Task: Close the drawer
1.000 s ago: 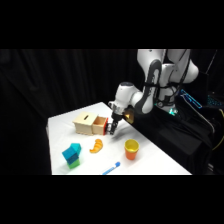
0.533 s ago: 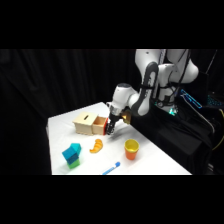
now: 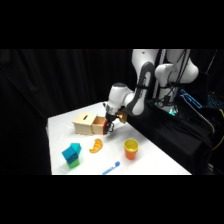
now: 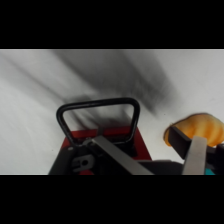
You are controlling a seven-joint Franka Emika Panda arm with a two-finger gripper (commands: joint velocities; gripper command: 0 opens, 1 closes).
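The gripper (image 3: 108,128) is down at the red drawer (image 3: 99,124), at the 3 o'clock end of the wooden box (image 3: 86,122) on the table (image 3: 60,135); I cannot tell if it is grasping anything. Up close, the dark handle (image 4: 97,118) loops over the drawer front. An orange cup (image 3: 131,149) stands at 4 o'clock from the box, a teal block (image 3: 72,154) at 7

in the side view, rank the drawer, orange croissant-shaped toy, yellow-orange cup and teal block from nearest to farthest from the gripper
1. The drawer: right at the gripper, on its box side.
2. The orange croissant-shaped toy: just in front of the drawer, toward the camera.
3. The yellow-orange cup: toward the table's front right.
4. The teal block: toward the front left, farthest.
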